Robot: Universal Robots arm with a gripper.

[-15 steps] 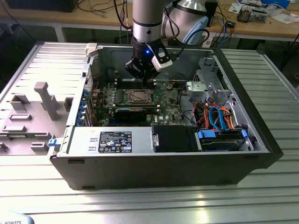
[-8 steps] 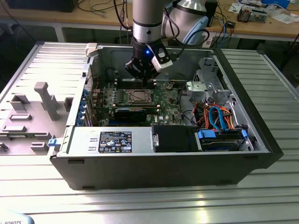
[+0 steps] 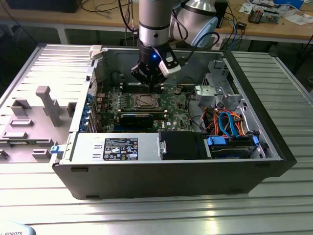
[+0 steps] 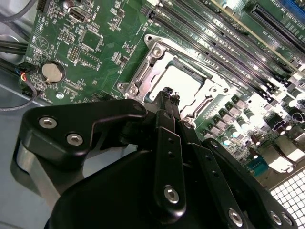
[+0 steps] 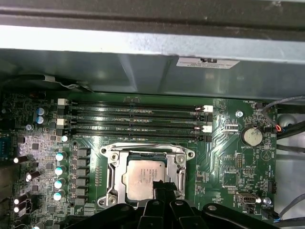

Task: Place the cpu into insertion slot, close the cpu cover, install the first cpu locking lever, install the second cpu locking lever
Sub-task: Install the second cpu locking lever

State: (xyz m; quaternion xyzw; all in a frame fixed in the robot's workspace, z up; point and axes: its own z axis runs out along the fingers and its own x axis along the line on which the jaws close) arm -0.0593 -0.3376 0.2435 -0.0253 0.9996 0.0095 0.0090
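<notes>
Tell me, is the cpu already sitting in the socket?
Yes, in the first wrist view the cpu lies flat inside the insertion slot, its silver-grey top showing through the metal frame, with the gripper just above one corner.

Coin cell [image 5: 251,136], memory slots [image 5: 133,119], perhaps empty.

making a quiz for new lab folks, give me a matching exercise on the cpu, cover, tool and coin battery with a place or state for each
Things:
1. cpu
2. cover
3. tool
4. coin battery

Places or states:
A. round and silver, off to one side of the socket
B. lying flat in the socket, grey top showing
C. black, tips at the cpu's edge
D. silvery frame around the cpu

Pairs: 1-B, 2-D, 3-C, 4-A
</notes>
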